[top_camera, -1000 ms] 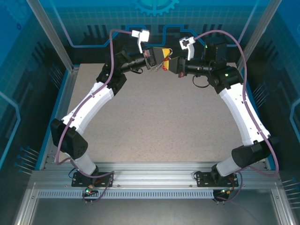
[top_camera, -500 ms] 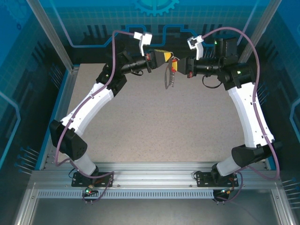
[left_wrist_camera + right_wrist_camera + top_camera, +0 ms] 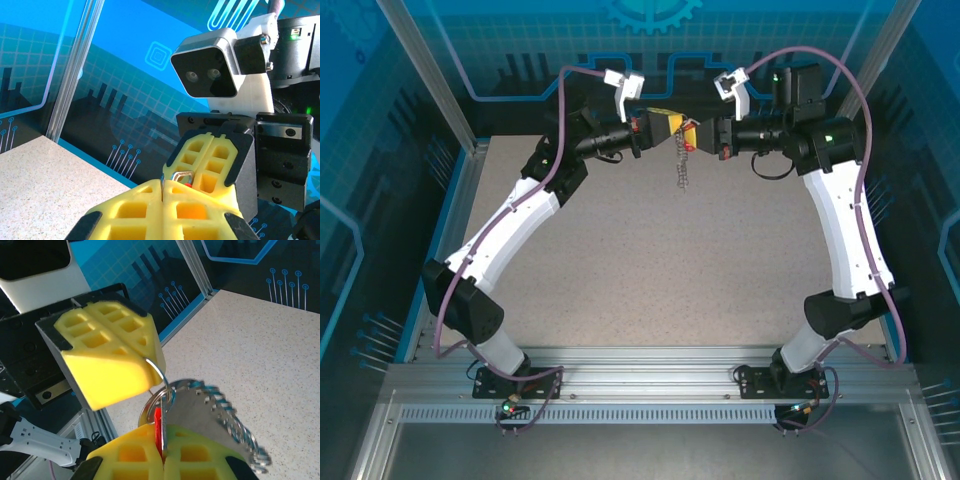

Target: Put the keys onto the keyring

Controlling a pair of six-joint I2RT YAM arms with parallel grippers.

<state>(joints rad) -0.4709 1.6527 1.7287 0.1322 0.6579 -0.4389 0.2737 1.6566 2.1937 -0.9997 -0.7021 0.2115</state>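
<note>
Left gripper (image 3: pixel 670 127) is clamped tight on the keyring (image 3: pixel 682 168). It's pinching one thin wire ring (image 3: pixel 159 371) at the very tips of the yellow pads. Right gripper (image 3: pixel 694 136) is nose to nose w/ it, also closed, w/ the red head of the key (image 3: pixel 158 426) squeezed between its pads. From the right wrist cam you just see a red sliver poking up out of the seam, blade hidden.

Both sit up in the air at the far end of the table (image 3: pixel 650 260), and the rest of the keyring dangles straight down under the meeting point. The wire ring curls right at the key head, but I can't tell if it's actually through the hole or just lying against it.

Handling, imo: the key's light, stiff, w/ smooth plastic, so it can twist in the pads if pushed sideways. Holding the head is right, but the hole has to stay clear. The ring is springy, skinny wire, easy to lose from a tip pinch. The grey body plus the other rings hang loose and will swing, tugging on that pinch.

In the way: mostly the grippers themselves. The fat pads crowd the joint and cover the hole. The back panel (image 3: pixel 650 60) is close behind, so not much room to back off. The tabletop below looks bare.
</note>
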